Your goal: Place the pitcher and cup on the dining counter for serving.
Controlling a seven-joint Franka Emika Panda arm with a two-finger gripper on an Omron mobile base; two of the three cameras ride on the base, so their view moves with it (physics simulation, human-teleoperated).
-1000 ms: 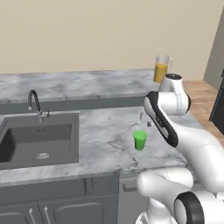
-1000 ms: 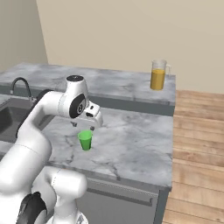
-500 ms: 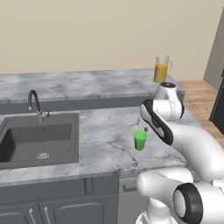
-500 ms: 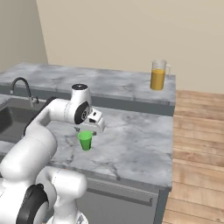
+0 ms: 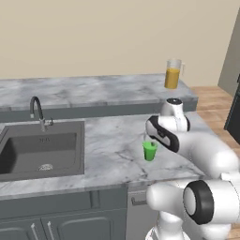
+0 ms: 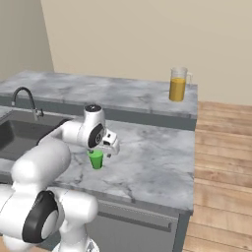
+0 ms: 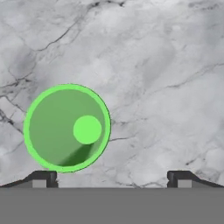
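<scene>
The small green cup [image 5: 150, 151] [image 6: 96, 159] stands upright on the lower marble worktop [image 5: 112, 150], right of the sink. My gripper [image 5: 146, 140] [image 6: 106, 150] hangs just above it, pointing down, jaws open and holding nothing. In the hand view I look straight down into the cup [image 7: 66, 127], which lies toward the left fingertip [image 7: 43, 178], while the gripper [image 7: 111, 179] is centred to its right. The pitcher [image 5: 173, 73] [image 6: 177, 84] with orange juice stands at the right end of the raised dining counter [image 5: 93, 89] [image 6: 98, 91].
A dark sink [image 5: 40, 150] [image 6: 15, 135] with a curved faucet [image 5: 36, 110] [image 6: 24, 98] takes up the left of the worktop. The worktop's right edge drops to a wooden floor [image 6: 221, 162]. A dark appliance edge [image 5: 233, 112] stands at far right.
The arm has folded down and the hand has sunk lower over the green cup. The jaws stayed open. Cup and pitcher have not moved.
</scene>
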